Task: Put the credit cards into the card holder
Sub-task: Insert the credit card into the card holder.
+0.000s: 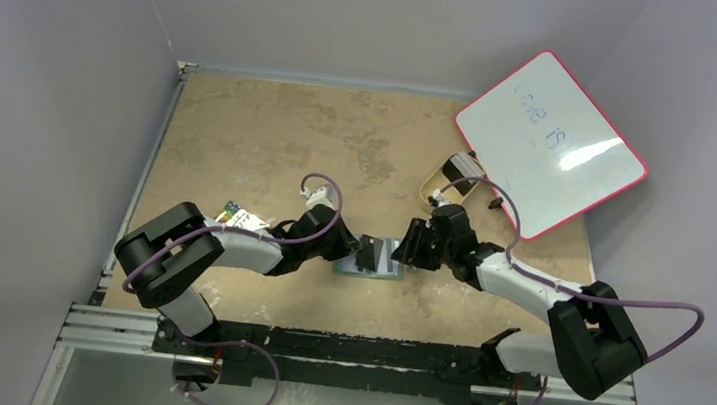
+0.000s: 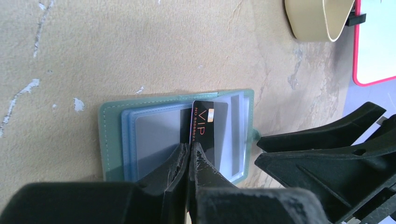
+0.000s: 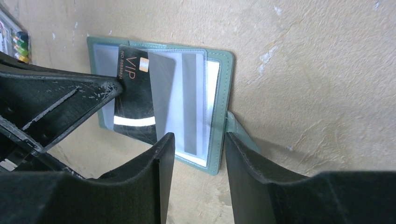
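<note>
Because the black card (image 2: 208, 127) is thin, light, stiff and slick, your left gripper (image 2: 189, 148) pinches its near edge, jaws shut on it. Its far end is partly tucked into the open card holder's (image 2: 109, 140) soft clear sleeve (image 3: 187, 93) just ahead, and your right gripper (image 3: 198, 138) stands partly open astride the holder's edge.

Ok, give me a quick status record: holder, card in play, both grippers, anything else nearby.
card holder: open flat on the table, clear sleeves facing up
black VIP card: partly under a sleeve page; whether it is in a pocket, cannot tell
left gripper: shut on the black VIP card
right gripper: jaws apart, straddling the holder's snap-tab edge
tan tray: far right, beside the whiteboard
</note>
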Available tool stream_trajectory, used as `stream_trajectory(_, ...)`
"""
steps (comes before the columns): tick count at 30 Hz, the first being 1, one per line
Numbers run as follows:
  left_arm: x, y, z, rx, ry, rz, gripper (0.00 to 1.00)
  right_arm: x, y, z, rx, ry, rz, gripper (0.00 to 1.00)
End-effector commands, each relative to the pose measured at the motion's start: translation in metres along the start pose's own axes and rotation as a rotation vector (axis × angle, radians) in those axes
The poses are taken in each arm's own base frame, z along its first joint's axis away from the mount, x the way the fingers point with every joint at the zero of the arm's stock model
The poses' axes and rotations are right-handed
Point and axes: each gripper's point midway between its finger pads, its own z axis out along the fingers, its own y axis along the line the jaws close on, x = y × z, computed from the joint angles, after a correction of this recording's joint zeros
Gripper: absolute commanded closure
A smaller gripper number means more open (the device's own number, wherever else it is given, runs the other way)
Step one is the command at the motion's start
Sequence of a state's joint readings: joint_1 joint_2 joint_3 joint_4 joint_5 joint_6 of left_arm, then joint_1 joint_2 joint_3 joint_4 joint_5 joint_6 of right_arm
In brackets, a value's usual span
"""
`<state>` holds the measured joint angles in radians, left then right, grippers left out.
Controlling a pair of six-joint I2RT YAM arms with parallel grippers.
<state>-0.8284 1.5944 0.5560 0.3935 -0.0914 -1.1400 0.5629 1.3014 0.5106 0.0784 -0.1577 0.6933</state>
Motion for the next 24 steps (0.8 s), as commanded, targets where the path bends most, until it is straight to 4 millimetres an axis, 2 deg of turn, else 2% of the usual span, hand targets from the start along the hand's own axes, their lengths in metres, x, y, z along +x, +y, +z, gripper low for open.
stream_trajectory(1,-0.017,-0.005,-0.002,-0.007,-0.073,0.017,1.0,-0.022,-0.003,-0.003,0.066,-0.065,-0.04,0.53)
stream_trajectory(7,-0.015,-0.013,0.001,0.029,-0.065,-0.024,1.0,-0.008,-0.006,0.014,0.043,-0.01,-0.031,0.56)
stream_trajectory(13,-0.009,-0.025,0.002,0.074,-0.076,-0.064,1.0,0.003,-0.002,0.013,-0.012,-0.001,0.02,0.59)
stream_trajectory(18,0.003,-0.03,0.012,0.069,-0.06,-0.048,1.0,0.011,0.001,0.017,-0.05,0.014,0.06,0.6)
stream_trajectory(24,-0.007,-0.033,0.001,0.05,-0.101,-0.025,1.0,0.008,0.005,0.014,-0.064,-0.004,0.068,0.61)
